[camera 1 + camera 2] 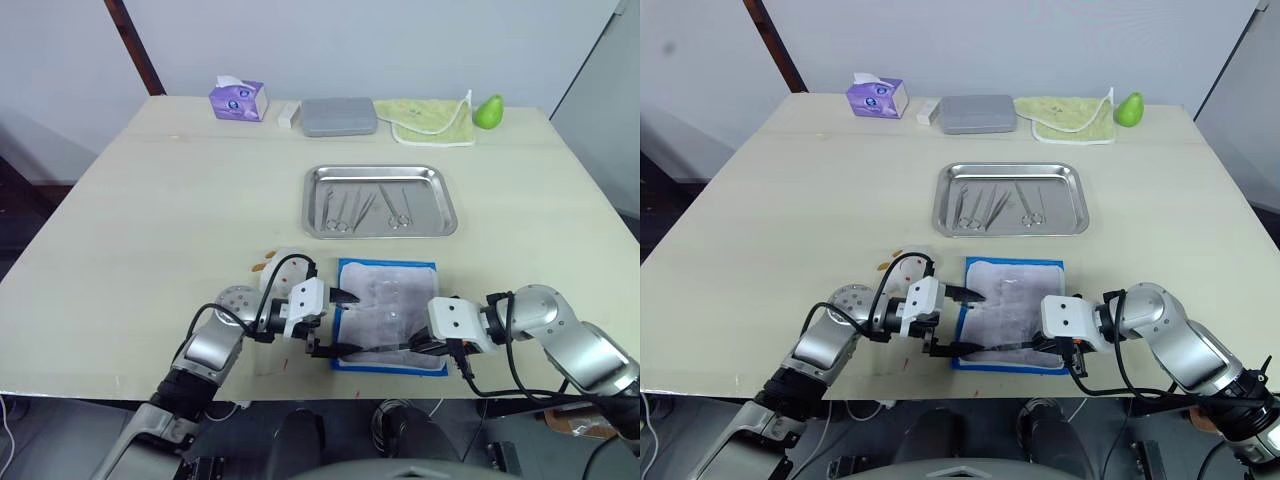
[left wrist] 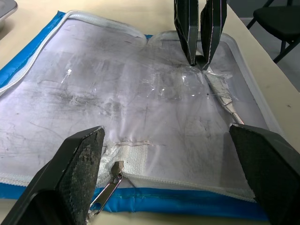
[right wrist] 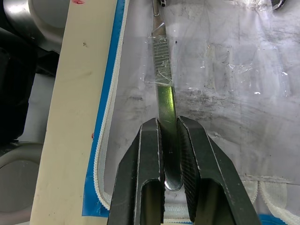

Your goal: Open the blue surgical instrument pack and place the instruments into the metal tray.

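The blue surgical instrument pack (image 1: 390, 315) lies opened flat on the surface (image 1: 180, 220), clear inner face up, between the two sets of fingers. The right gripper (image 3: 169, 154) has its fingers narrowed onto a slim metal instrument (image 3: 165, 101) lying on that face. The left gripper (image 2: 173, 154) spreads its fingers wide over the pack's zipper edge. Beyond both, the metal tray (image 1: 445, 222) holds several instruments (image 1: 365, 208).

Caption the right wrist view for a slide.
Right tool pinches a flat metal instrument lying on the opened pack.
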Robot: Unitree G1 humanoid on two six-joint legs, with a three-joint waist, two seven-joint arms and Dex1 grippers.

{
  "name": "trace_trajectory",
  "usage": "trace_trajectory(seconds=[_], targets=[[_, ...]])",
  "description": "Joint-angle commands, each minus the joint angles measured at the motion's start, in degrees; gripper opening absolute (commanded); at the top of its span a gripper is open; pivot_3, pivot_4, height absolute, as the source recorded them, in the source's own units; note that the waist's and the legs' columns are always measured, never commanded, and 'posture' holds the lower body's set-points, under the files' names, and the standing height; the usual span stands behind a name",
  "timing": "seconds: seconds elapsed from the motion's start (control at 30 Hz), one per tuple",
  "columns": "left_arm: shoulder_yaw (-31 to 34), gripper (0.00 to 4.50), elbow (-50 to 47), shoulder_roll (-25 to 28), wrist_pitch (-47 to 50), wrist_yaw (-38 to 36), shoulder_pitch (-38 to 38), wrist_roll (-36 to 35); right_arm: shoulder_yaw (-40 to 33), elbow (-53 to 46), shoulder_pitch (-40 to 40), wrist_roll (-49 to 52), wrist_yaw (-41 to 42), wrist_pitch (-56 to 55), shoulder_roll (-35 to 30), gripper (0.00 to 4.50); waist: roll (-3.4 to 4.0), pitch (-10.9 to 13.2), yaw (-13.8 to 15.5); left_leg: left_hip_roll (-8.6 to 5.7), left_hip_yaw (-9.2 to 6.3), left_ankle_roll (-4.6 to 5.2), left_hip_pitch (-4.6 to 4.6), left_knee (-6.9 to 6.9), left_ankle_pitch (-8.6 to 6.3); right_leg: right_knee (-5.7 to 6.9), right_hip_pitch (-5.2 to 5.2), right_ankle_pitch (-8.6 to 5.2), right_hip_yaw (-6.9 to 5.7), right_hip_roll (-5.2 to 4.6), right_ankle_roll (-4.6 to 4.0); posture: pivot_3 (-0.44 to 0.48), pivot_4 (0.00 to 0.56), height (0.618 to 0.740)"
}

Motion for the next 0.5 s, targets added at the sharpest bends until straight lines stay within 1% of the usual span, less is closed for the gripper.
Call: trace_trajectory(seconds=[0.03,0.33,0.5], targets=[[-1.54,4.50,-0.38,0.12,0.08,-1.16,1.36,0.27,3.23,3.39,2.18,-3.28,-1.29,3.63,-0.22,0.00,0.00,0.00,0.00,0.00,0.00,0.00,0.00,0.00,0.00,0.00,0.00,0.00,0.00,0.00,0.00,0.000,0.150,0.738],[-1.90,4.50,0.32,0.06,-0.43,-1.32,1.29,0.67,-0.26,-3.66,0.26,-0.90,-1.10,9.06,-1.50,0.00,0.17,0.13,0.06,-0.01,-0.02,0.00,-0.08,0.00,0.00,-0.01,-0.04,-0.01,-0.03,-0.03,-0.01,0.000,0.150,0.738],[-2.07,4.50,0.91,-0.17,-0.63,-1.66,0.84,0.56,-0.91,-8.02,-0.70,-0.06,-0.24,12.58,-3.29,0.00,0.61,0.51,0.16,-0.06,-0.01,0.00,-0.22,0.00,0.00,-0.04,-0.14,-0.02,-0.03,-0.10,0.03,0.000,0.150,0.738]])
